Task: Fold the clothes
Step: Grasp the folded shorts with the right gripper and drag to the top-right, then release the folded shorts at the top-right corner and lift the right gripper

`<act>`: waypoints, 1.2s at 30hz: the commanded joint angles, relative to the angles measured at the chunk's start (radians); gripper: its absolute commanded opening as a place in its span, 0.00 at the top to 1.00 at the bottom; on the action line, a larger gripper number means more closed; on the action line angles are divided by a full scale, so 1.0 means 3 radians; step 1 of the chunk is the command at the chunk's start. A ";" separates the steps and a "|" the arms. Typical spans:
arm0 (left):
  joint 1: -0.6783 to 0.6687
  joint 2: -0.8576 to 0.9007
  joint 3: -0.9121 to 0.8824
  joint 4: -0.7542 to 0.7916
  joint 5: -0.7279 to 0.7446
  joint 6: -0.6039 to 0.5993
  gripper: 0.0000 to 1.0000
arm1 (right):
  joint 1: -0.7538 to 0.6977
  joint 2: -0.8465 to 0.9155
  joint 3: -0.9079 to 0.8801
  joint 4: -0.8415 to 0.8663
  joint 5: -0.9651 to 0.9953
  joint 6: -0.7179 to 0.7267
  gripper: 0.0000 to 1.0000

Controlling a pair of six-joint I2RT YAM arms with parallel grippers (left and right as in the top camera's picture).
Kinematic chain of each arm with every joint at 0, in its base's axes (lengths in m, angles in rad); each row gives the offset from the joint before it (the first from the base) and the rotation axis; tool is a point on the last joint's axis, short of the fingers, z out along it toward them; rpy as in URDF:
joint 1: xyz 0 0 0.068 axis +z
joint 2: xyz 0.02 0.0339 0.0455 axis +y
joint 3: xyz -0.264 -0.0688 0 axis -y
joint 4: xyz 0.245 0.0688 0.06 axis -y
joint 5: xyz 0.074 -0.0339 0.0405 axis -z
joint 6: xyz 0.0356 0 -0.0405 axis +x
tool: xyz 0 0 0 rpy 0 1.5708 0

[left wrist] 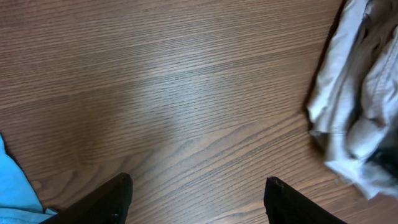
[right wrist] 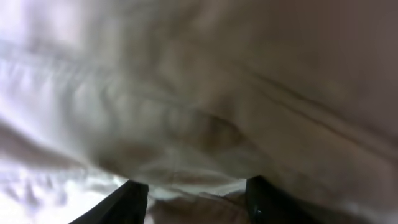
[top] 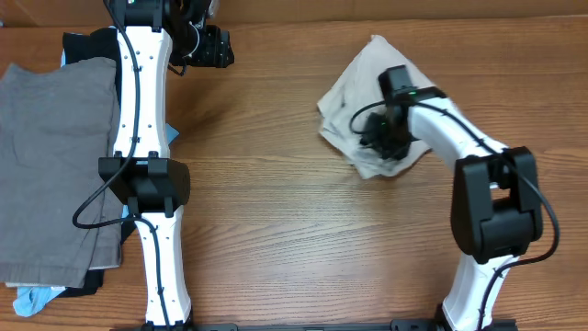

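Note:
The beige shorts (top: 367,83) lie crumpled in a heap at the right back of the wooden table. My right gripper (top: 381,138) is down on the heap's front part. In the right wrist view the beige cloth (right wrist: 186,93) fills the frame, and the right gripper's fingers (right wrist: 196,186) stand apart with bunched cloth between them. My left gripper (top: 216,48) is at the back of the table, left of the shorts, open and empty (left wrist: 196,186) over bare wood. The shorts' edge shows at the right of the left wrist view (left wrist: 360,93).
A pile of garments lies at the left edge: a grey one (top: 46,156) on top, black cloth (top: 87,41) behind it, light-blue cloth (top: 32,299) at the front. A light-blue corner (left wrist: 12,186) shows beside the left fingers.

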 commanded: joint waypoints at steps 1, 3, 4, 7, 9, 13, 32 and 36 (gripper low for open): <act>-0.0023 -0.0038 0.0062 0.0003 -0.0028 -0.0032 0.30 | -0.0483 0.0189 -0.0061 0.0081 0.1045 -0.0080 0.45; -0.0025 -0.0038 0.0062 0.0004 -0.0019 -0.0032 0.30 | -0.0650 0.0189 -0.0061 0.0273 0.1013 -0.0300 0.45; -0.0027 -0.0038 0.0062 0.0004 -0.0019 -0.0032 0.30 | -0.0726 0.0188 -0.0061 0.0392 0.1002 -0.0409 0.46; -0.0036 -0.0037 0.0062 0.0004 -0.0020 -0.0032 0.31 | -0.0940 0.0191 -0.0061 0.0786 0.1003 -0.0563 0.46; -0.0053 -0.0037 0.0062 0.0011 -0.0020 -0.0032 0.32 | -0.1119 0.0219 -0.0061 0.1321 0.0905 -0.0734 0.45; -0.0083 -0.0038 0.0062 0.0031 -0.0020 -0.0032 0.32 | -0.1266 0.0340 -0.0061 0.1995 0.0605 -0.0902 0.45; -0.0195 -0.0038 0.0062 0.0252 -0.0022 -0.0055 0.27 | -0.1296 -0.0589 0.0217 0.1642 -0.0810 -0.0825 0.00; -0.0197 -0.0037 0.0062 0.0308 -0.0022 -0.0055 0.26 | -0.1161 -0.0553 0.0187 0.1282 -0.0806 -0.0979 0.00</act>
